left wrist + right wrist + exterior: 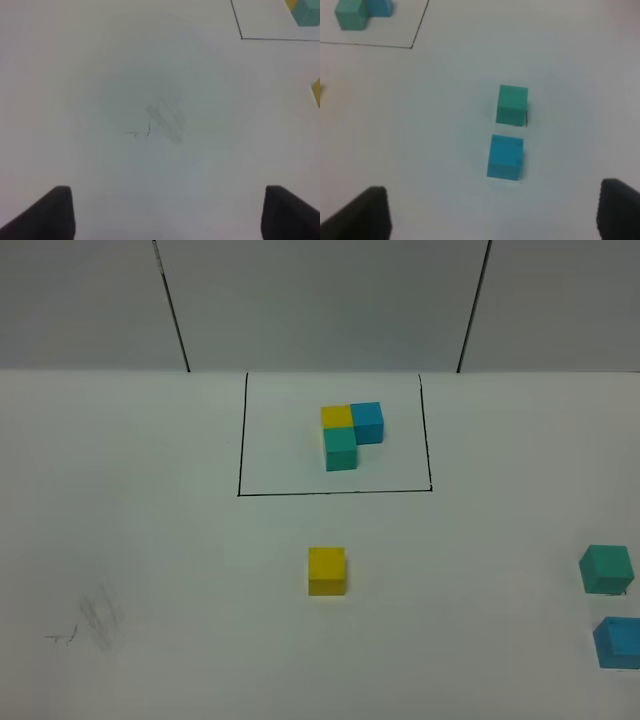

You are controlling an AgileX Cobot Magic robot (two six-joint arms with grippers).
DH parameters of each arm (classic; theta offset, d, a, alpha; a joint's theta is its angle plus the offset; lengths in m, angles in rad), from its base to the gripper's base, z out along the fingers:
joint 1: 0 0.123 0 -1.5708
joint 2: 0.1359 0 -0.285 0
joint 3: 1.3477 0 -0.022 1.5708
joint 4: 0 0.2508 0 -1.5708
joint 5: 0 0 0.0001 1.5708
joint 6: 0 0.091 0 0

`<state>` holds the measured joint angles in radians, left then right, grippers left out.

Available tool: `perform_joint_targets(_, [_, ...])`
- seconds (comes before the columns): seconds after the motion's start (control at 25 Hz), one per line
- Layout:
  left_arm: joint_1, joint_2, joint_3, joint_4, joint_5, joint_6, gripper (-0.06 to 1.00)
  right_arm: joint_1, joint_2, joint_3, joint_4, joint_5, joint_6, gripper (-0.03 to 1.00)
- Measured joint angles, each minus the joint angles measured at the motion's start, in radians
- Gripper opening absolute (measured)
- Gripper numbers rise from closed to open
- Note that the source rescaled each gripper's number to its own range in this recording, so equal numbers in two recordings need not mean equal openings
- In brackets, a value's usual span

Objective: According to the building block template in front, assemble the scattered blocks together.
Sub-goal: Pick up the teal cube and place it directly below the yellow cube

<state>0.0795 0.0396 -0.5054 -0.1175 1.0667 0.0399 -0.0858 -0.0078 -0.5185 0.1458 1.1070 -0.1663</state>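
Scattered blocks (327,571) and faint, illegible pencil scribble (92,623) on white table (480,540)

High camera overlooks table (150,540); nearer downward wrist cameras both glimpse template (350,435).

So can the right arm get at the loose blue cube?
Probably yes: the right gripper is open near the blue cube, nothing lies between them, and the teal-green cube sits apart.
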Motion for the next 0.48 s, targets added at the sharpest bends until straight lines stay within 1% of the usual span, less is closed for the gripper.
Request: perform_joint_targets(0.48, [0.000,0.000,0.000,0.000,0.000,0.000,0.65,0.000,0.000,0.004,0.018,-0.003,0.000,0.83])
